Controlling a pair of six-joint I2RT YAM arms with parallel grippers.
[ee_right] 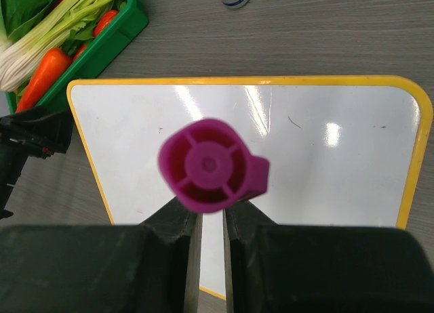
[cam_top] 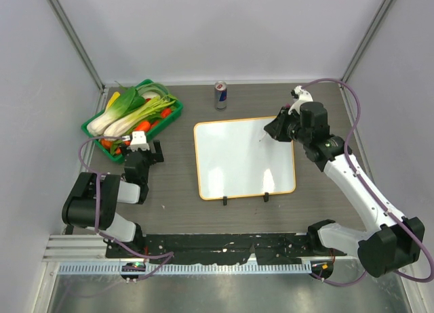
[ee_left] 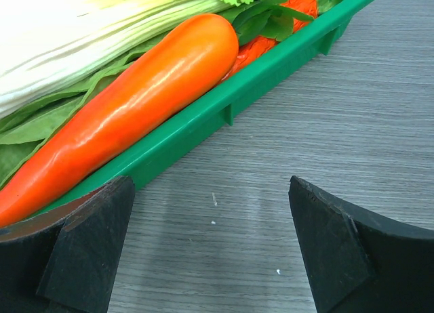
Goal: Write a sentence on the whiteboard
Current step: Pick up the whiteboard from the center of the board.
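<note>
The right gripper (ee_right: pixel 211 217) is pinching a magenta marker (ee_right: pixel 207 165) over the blank whiteboard (cam_top: pixel 230 167) lying flat on the table (cam_top: pixel 176 191), likely poised to start writing, while the left gripper (ee_left: pixel 210 248) is idling wide open, empty, beside the tray (ee_left: pixel 224 113)

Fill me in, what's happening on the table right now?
The right claw is shut on a magenta marker and holds it over the far right part of the whiteboard. No words show on the board, only a few faint specks, and the pictures don't show whether the tip touches it. The left claw is open and holds nothing, low over the table beside the green tray of vegetables.
</note>
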